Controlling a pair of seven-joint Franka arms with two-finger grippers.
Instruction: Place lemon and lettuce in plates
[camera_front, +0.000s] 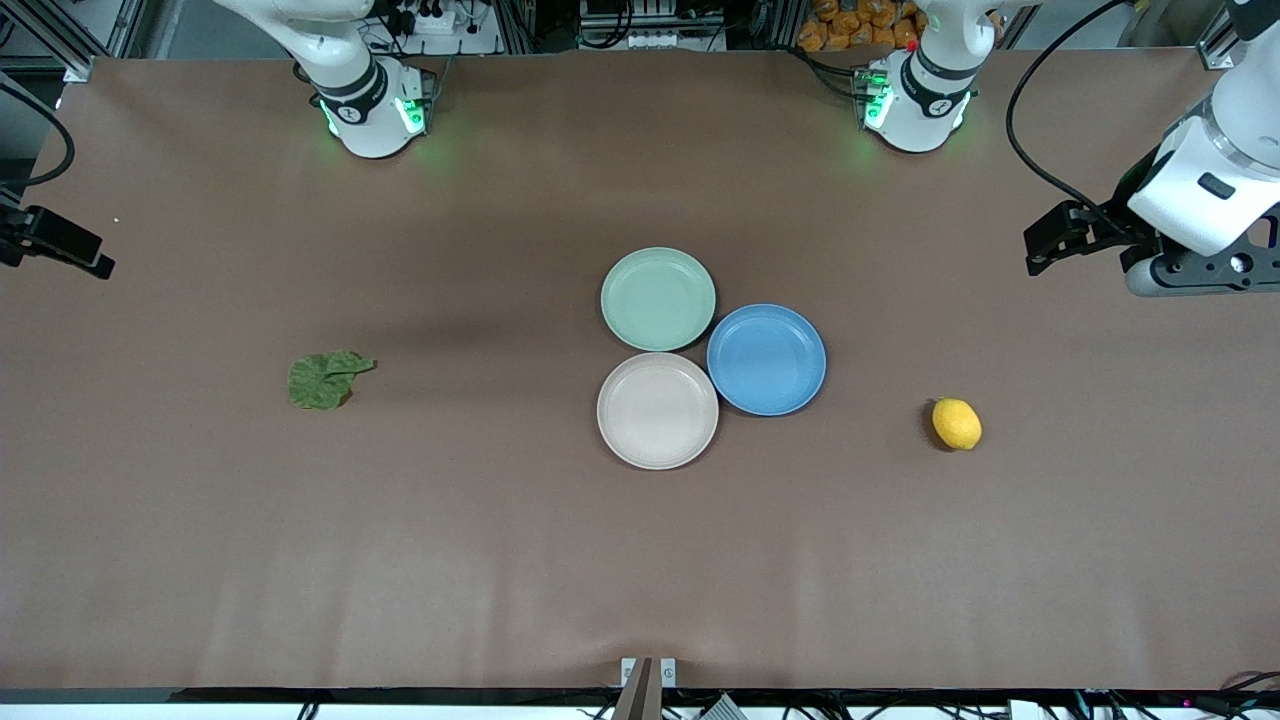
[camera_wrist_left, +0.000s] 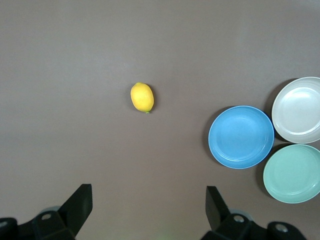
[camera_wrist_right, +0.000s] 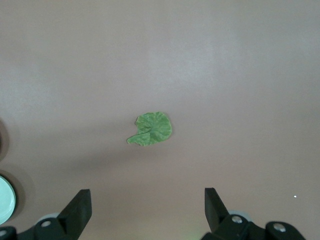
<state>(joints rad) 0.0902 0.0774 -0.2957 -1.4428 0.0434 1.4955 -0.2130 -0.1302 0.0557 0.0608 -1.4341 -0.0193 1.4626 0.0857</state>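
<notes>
The lemon (camera_front: 957, 423) lies on the brown table toward the left arm's end, and shows in the left wrist view (camera_wrist_left: 142, 97). The lettuce (camera_front: 325, 379) lies flat toward the right arm's end, and shows in the right wrist view (camera_wrist_right: 151, 129). The mint green plate (camera_front: 658, 298) and the beige plate (camera_front: 657, 410) sit empty mid-table, the beige one nearer the front camera. My left gripper (camera_front: 1045, 250) hangs open and empty above the table's left-arm end (camera_wrist_left: 149, 200). My right gripper (camera_front: 85, 260) hangs open and empty above the right-arm end (camera_wrist_right: 148, 200).
A blue plate (camera_front: 767, 359) sits empty, touching both other plates on the side toward the lemon. It also shows in the left wrist view (camera_wrist_left: 241, 136) with the beige plate (camera_wrist_left: 298, 110) and the mint plate (camera_wrist_left: 292, 173).
</notes>
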